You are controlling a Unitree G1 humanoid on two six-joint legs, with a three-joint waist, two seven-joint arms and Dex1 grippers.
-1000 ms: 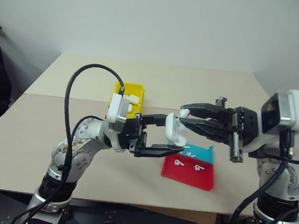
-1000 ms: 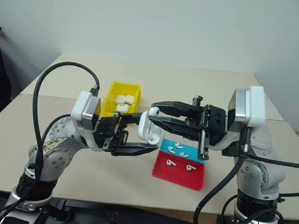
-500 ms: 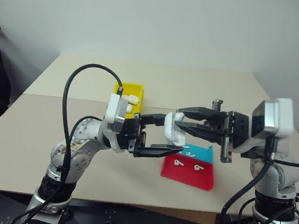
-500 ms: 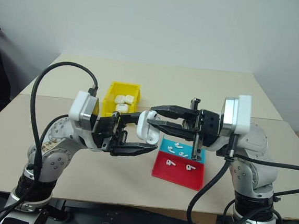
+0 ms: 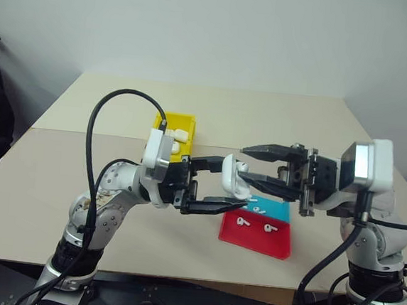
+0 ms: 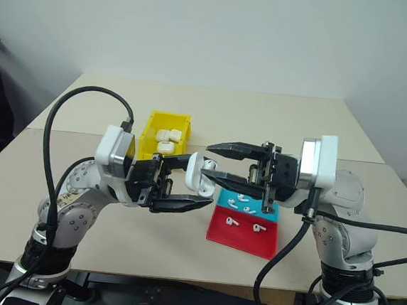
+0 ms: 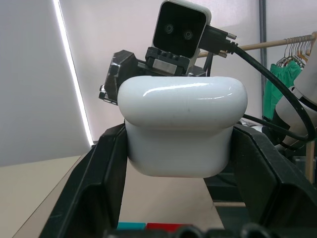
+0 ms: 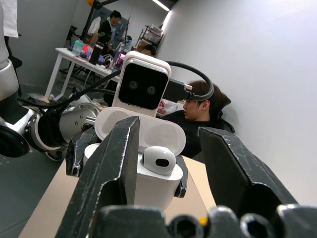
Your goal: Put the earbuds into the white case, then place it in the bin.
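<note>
Above tray (image 5: 255, 233) | left gripper (image 5: 238, 185) level, clamping white case (image 5: 234, 176) | right gripper (image 5: 244, 162) facing, spread

white case (image 5: 234, 176) glossy white | bin (image 5: 165, 123) bright yellow, far left | tray (image 5: 256, 235) red near, blue far | earbuds (image 5: 269, 228) white | table (image 5: 264, 115) beige

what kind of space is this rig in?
Likely a shared robotics lab or workshop. The right wrist view shows a seated person and, farther back, a cluttered workbench under ceiling strip lights. The left wrist view shows a clothes rack with hangers. The robot works at a plain beige table.
</note>
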